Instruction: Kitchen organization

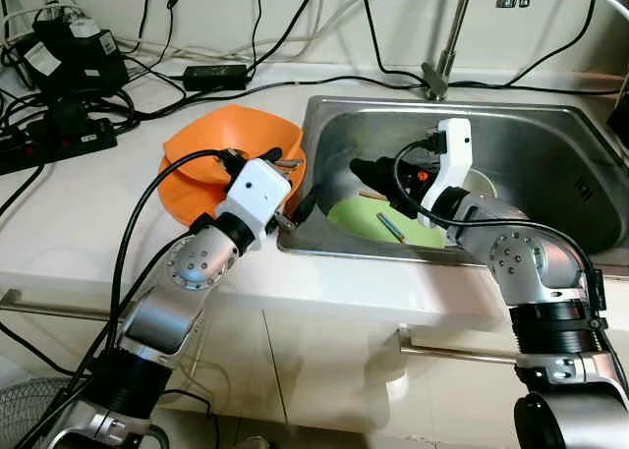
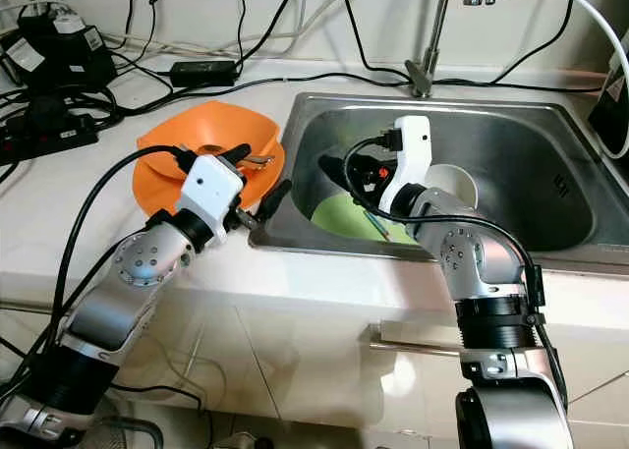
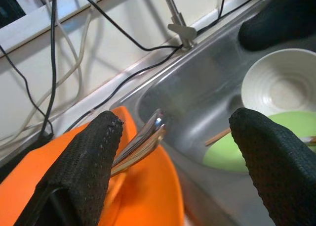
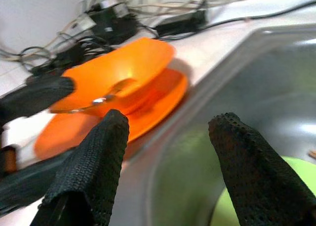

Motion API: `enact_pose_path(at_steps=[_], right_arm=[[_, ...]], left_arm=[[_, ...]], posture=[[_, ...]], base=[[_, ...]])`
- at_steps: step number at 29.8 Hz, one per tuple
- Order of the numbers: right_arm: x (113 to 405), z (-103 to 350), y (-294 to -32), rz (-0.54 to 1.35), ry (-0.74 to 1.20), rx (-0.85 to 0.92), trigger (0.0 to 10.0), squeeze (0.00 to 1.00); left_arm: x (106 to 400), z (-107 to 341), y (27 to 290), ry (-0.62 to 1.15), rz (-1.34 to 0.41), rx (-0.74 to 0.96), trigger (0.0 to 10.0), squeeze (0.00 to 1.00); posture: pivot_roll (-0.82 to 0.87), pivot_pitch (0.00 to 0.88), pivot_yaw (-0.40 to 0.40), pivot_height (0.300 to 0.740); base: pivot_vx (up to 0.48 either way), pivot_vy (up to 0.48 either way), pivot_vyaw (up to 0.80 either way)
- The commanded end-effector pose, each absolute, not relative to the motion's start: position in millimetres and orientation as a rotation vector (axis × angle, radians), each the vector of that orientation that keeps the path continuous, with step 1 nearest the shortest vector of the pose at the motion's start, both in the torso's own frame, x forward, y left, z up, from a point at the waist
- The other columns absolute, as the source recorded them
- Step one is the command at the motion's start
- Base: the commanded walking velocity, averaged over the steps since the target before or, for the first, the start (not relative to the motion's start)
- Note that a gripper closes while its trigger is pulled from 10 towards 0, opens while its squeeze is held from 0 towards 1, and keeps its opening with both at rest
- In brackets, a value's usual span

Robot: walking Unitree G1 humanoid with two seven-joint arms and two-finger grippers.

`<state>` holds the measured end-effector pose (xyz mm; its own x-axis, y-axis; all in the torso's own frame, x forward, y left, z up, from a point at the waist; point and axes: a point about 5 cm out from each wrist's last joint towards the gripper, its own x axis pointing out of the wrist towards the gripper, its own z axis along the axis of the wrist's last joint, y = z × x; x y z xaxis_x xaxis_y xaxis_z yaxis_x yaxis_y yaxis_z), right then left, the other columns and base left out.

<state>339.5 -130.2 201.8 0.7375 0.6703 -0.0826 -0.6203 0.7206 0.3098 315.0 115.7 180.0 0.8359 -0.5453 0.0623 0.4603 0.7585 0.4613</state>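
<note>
My left claw (image 3: 168,157), fingers apart, hovers at the orange bowl (image 1: 231,159) holding a metal spoon (image 3: 140,144), beside the sink's (image 1: 550,140) left rim on the table. My right claw (image 4: 163,161), spread, hangs over the green plate (image 1: 369,220) in the sink.

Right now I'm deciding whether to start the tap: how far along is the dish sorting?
Done: orange dishes and a metal spoon sit on the counter. In hand: nothing; the left tool is open by the spoon, the right tool open over the sink. Left: green plate, white bowl, chopsticks.
</note>
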Motion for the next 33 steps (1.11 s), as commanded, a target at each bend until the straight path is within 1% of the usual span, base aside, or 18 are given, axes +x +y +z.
enact_pose_path(at_steps=[1,6,7,8,9,10,12,13,14,16,33], right_arm=[[333,202,-128,0.766,0.204,0.255,10.0,0.00],[321,204,-134,0.828,0.222,0.210,10.0,0.00],[320,204,-134,0.837,0.224,0.202,10.0,0.00],[319,205,-135,0.843,0.225,0.196,10.0,0.00],[318,205,-135,0.847,0.226,0.194,10.0,0.00],[317,205,-135,0.850,0.225,0.192,10.0,0.00],[316,206,-134,0.854,0.222,0.193,10.0,0.00],[316,207,-134,0.860,0.219,0.195,10.0,0.00],[315,208,-133,0.867,0.217,0.196,10.0,0.00],[313,209,-131,0.879,0.213,0.198,10.0,0.00],[314,208,-126,0.871,0.210,0.214,10.0,0.00]], left_arm=[[317,183,118,-0.213,-0.550,0.475,10.0,0.00],[322,185,127,-0.222,-0.510,0.487,10.0,0.00],[323,184,130,-0.220,-0.507,0.490,8.0,0.00],[323,183,131,-0.219,-0.506,0.491,8.0,0.00],[324,183,132,-0.218,-0.504,0.491,6.7,0.00],[324,182,133,-0.218,-0.503,0.491,4.9,0.00],[325,182,133,-0.221,-0.508,0.498,4.8,0.00],[326,182,133,-0.225,-0.510,0.509,4.2,0.00],[326,181,133,-0.227,-0.510,0.517,3.4,0.00],[328,180,135,-0.229,-0.503,0.529,0.0,0.00],[329,176,139,-0.234,-0.509,0.535,0.0,0.00]], posture=[[-0.06,0.032,0.071,0.740],[-0.06,0.034,0.074,0.740],[-0.06,0.033,0.075,0.740],[-0.06,0.033,0.075,0.740],[-0.06,0.034,0.075,0.740],[-0.06,0.034,0.075,0.740],[-0.06,0.033,0.073,0.740],[-0.06,0.033,0.074,0.740],[-0.05,0.036,0.075,0.740],[-0.05,0.037,0.076,0.740],[-0.05,0.046,0.083,0.740]], base=[[0.000,0.000,0.00],[0.000,0.000,0.00],[0.000,0.000,0.00],[0.000,0.000,0.00],[0.000,0.000,0.00],[0.000,0.000,0.00],[0.000,0.000,0.00],[0.000,0.000,0.00],[0.000,0.000,0.00],[0.000,0.000,0.00],[0.000,0.000,0.00]])
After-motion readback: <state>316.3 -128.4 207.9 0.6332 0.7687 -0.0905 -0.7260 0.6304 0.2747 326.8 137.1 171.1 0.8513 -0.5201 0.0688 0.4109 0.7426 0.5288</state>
